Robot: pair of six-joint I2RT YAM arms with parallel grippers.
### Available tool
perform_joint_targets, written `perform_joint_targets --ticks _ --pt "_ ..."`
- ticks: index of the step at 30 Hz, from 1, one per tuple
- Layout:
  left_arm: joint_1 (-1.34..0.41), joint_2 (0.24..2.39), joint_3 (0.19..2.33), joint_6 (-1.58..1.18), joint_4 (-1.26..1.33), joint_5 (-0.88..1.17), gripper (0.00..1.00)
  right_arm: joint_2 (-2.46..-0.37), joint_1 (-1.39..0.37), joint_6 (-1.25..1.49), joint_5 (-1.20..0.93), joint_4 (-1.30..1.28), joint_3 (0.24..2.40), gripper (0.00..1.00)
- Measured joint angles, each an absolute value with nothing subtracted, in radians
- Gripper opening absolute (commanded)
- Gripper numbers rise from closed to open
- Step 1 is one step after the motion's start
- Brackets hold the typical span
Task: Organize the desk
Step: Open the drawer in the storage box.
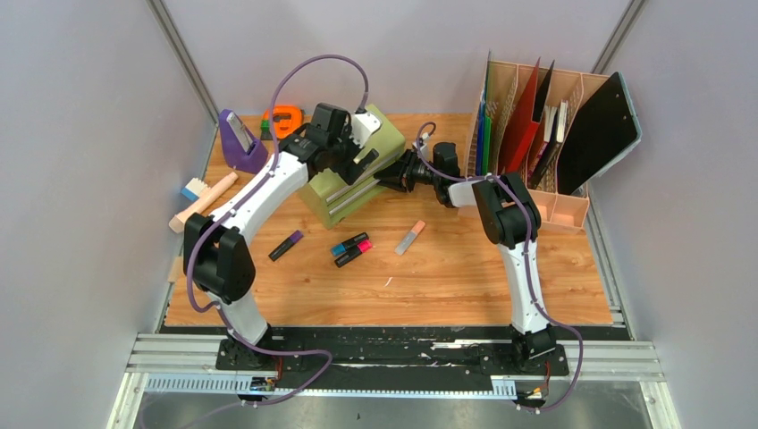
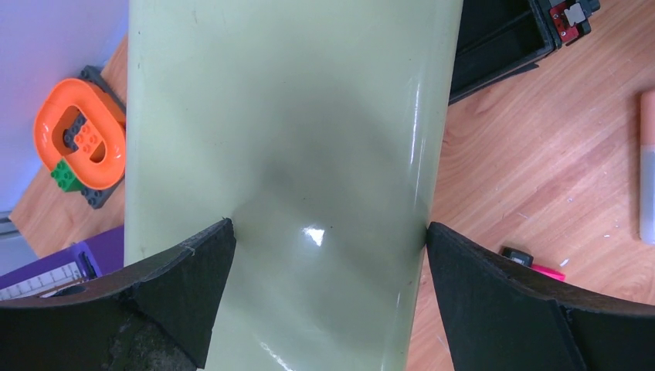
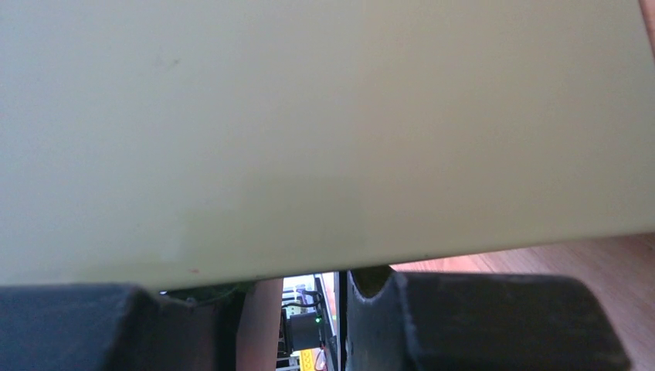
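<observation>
The desk [image 1: 447, 277] is orange-brown wood with a metal rail along its near edge. An olive-green drawer chest [image 1: 383, 134] stands at the back middle, its drawers shut. My left gripper [image 1: 350, 152] is over the chest [image 2: 293, 116]. In the left wrist view my left gripper [image 2: 328, 228] has its jaws spread wide, one fingertip [image 2: 220, 239] over the chest's face, the other [image 2: 440, 247] at its edge. My right gripper [image 1: 391, 176] presses against the chest's right side [image 3: 309, 116]. In the right wrist view the fingertips of my right gripper [image 3: 309, 309] are hidden by the chest.
Loose highlighters lie mid-desk: purple [image 1: 286, 244], blue [image 1: 349, 243], pink [image 1: 355, 254] and peach [image 1: 410, 237]. A file organizer [image 1: 536, 143] with folders stands back right. A purple holder [image 1: 241, 138], an orange brick ring [image 1: 284, 119], a wooden block [image 1: 204, 201] and a blue eraser [image 1: 191, 189] sit at left.
</observation>
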State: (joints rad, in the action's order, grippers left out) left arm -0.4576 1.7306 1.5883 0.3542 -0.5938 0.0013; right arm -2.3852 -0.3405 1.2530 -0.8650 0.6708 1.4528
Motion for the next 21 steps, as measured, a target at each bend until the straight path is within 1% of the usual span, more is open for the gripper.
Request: perform_joint_targets --ticks 12,21 --pt "-0.484 1.743 1.589 0.349 -0.587 -0.068 1.00 -2.384 -0.339 1.275 -0.860 0.723 1.425 0.00" --pt "-0.488 1.751 1.591 0.345 -0.575 -0.089 1.00 -2.364 -0.313 1.277 -0.923 0.732 1.385 0.00"
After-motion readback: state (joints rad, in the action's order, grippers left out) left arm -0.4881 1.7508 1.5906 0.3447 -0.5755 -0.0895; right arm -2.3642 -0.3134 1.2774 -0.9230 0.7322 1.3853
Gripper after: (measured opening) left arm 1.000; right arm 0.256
